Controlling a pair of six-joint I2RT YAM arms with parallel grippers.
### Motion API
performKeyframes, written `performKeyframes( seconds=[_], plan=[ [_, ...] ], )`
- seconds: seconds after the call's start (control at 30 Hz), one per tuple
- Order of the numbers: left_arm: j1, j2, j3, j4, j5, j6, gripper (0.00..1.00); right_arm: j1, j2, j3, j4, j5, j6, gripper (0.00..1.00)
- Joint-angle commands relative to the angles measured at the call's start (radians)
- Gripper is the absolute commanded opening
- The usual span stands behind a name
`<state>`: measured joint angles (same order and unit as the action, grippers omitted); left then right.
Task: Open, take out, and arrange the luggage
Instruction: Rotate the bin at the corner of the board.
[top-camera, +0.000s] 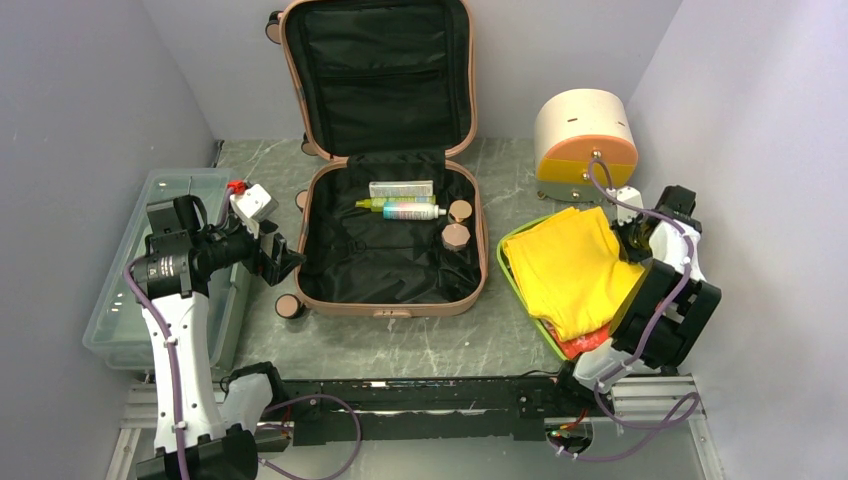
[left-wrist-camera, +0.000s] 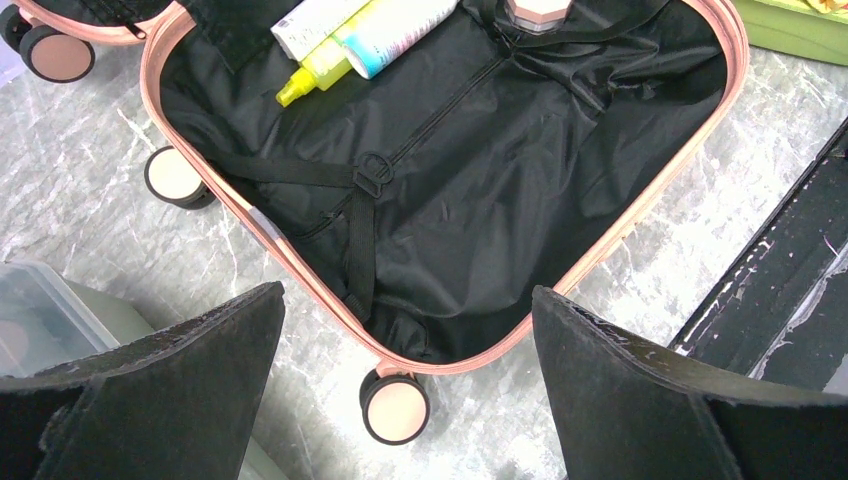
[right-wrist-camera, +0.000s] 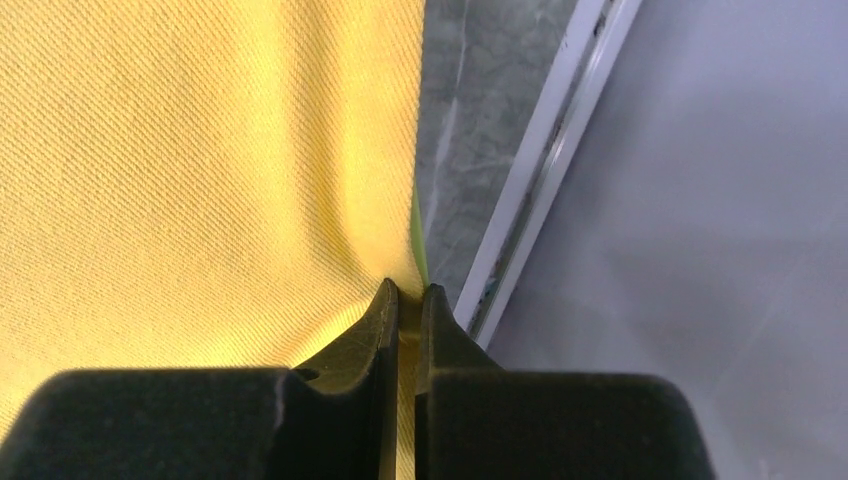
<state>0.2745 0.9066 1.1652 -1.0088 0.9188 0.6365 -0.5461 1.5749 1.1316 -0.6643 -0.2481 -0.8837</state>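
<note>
- Right gripper (right-wrist-camera: 408, 290): jaws pressed together, pinching the right-hand edge of the yellow cloth (top-camera: 570, 262); a thin fold of fabric sits between the fingertips.
- Left gripper (left-wrist-camera: 408, 295): jaws spread wide, holding nothing, hanging above the near-left corner of the luggage (top-camera: 360, 262), apart from it.
- Luggage sits mid-table, open. The base lies flat; the lid stands upright against the back wall, hinge side away from the arms.
- Shell is salmon-pink with rounded corners. A pink rim runs round both halves; the inside is black fabric, creased.
- Small pink wheels (left-wrist-camera: 395, 408) with dark tyres show along the base's left side.
- Black straps cross the base lining and meet at a buckle (left-wrist-camera: 373, 170).
- Lying at the far end of the base: a white box (top-camera: 401, 189), a yellow-green spray bottle (top-camera: 372, 205), a pale teal tube (top-camera: 412, 211), and two round pink jars (top-camera: 457, 236) at the right.
- Yellow cloth lies heaped on the lime-green tray (top-camera: 503, 255), just right of the luggage.
</note>
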Motion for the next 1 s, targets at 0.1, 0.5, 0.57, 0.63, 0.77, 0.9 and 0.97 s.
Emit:
performKeyframes(
  seconds=[0.1,0.5,0.57,0.63,0.77,0.9,0.97],
  plan=[
    [0.006,-0.022,0.003,0.008,0.033,-0.013,0.99,-0.074,-0.100,-0.079,0.047,0.080,0.056,0.00],
    [0.007,-0.039,-0.009,0.012,0.045,-0.008,1.00,-0.241,-0.169,-0.117,0.098,0.074,-0.003,0.00],
    [0.007,-0.044,-0.012,0.012,0.043,-0.008,0.99,-0.251,-0.157,-0.097,0.076,0.060,-0.006,0.00],
    [0.007,-0.050,-0.014,0.013,0.041,-0.008,0.99,-0.253,-0.160,-0.081,0.051,0.037,-0.013,0.01],
    [0.008,-0.051,-0.016,0.015,0.039,-0.011,0.99,-0.252,-0.232,-0.049,-0.005,-0.048,-0.030,0.38],
    [0.008,-0.045,-0.011,0.013,0.040,-0.014,0.99,-0.235,-0.373,-0.011,-0.076,-0.176,-0.065,0.48],
    [0.009,-0.043,-0.008,0.013,0.040,-0.014,0.99,-0.208,-0.445,0.018,-0.124,-0.247,-0.086,0.51]
  ],
)
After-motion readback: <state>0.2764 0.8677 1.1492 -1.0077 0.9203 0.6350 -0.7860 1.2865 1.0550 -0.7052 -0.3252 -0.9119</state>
